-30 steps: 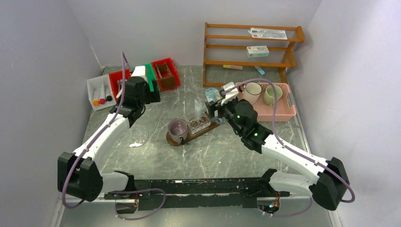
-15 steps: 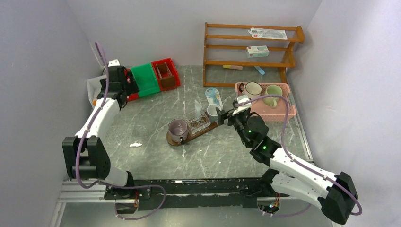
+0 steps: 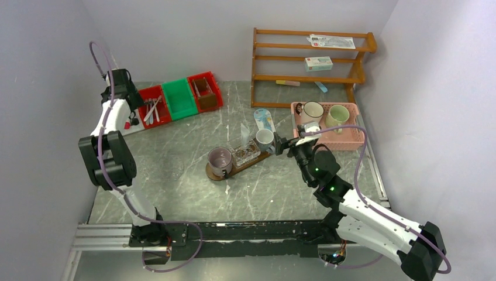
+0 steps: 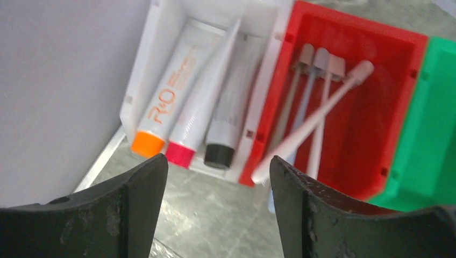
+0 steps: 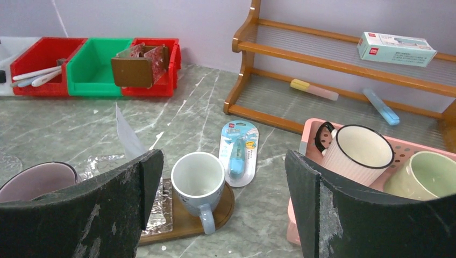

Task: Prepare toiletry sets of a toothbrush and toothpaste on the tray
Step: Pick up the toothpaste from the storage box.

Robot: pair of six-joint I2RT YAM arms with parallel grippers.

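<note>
The dark brown tray (image 3: 213, 174) lies mid-table with a purple mug (image 3: 220, 158), a clear crinkled cup (image 3: 245, 153) and a white mug (image 3: 264, 139) on it. My right gripper (image 3: 282, 144) is open and empty just right of the white mug (image 5: 197, 180), which stands on the tray's end (image 5: 177, 223). My left gripper (image 3: 130, 105) is open and empty at the far left. In its wrist view it (image 4: 218, 180) hovers before a white bin (image 4: 269, 64) with three tubes (image 4: 196, 107) and a red bin (image 4: 376, 107) with several white toothbrushes (image 4: 312, 126).
A green bin (image 3: 179, 98) and a second red bin (image 3: 204, 91) stand beside the toothbrush bin. A pink basket (image 3: 345, 140) holds two mugs (image 5: 357, 153). A wooden shelf (image 3: 310, 58) stands at the back. A blister pack (image 5: 238, 145) lies by the tray.
My left arm swung left from the green bin to the white and red bins. My right gripper set the white mug on the tray's end, let go and drew back.
</note>
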